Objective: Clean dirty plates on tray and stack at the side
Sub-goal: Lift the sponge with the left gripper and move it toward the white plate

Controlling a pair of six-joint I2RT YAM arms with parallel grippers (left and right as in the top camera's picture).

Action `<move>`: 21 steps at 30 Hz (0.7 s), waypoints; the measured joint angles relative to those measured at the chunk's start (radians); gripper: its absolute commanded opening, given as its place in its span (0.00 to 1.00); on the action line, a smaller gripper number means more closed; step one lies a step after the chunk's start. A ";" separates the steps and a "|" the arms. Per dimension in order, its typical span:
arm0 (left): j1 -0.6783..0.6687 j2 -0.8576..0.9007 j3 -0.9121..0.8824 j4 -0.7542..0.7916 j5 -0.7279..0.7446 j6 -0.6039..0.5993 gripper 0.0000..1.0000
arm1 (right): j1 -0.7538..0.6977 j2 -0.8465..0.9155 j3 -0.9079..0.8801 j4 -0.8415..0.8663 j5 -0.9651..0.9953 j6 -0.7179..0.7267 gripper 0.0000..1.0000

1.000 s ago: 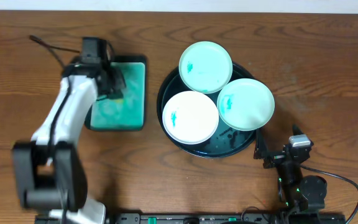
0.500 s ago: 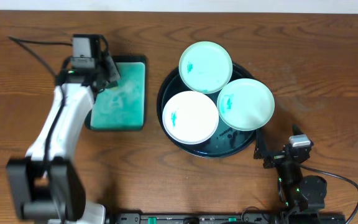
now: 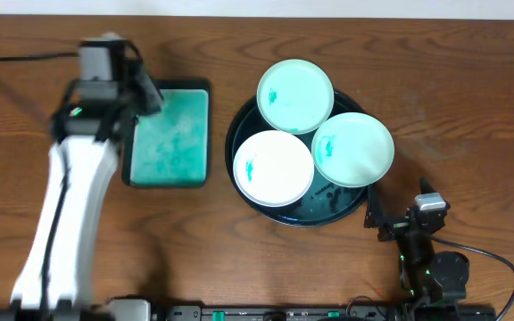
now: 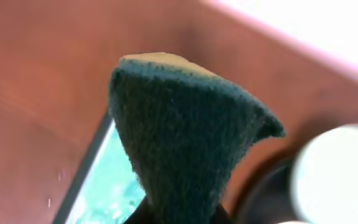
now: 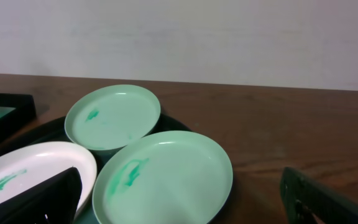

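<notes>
Three plates with teal smears lie in the round black tray (image 3: 298,215): a mint one at the back (image 3: 294,96), a mint one at the right (image 3: 353,149) and a white one at the front left (image 3: 274,168). My left gripper (image 3: 145,93) is raised over the left edge of the rectangular teal tray and is shut on a dark green scouring pad (image 4: 185,130). My right gripper (image 3: 389,223) is open and empty, raised above the table just front right of the round tray. In the right wrist view it faces the right mint plate (image 5: 163,177).
The rectangular black-edged tray (image 3: 169,138) with teal liquid lies left of the round tray; it also shows in the left wrist view (image 4: 101,196). Bare wood tabletop (image 3: 471,116) extends right of the round tray. A cable runs at the front right.
My left arm has risen and swung back and left from the rectangular tray's teal liquid, carrying the pad. The plates and my right arm have not moved.
</notes>
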 measured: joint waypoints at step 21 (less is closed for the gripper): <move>-0.002 0.206 -0.058 -0.047 0.146 -0.033 0.07 | 0.000 0.000 0.000 0.000 0.000 0.000 0.99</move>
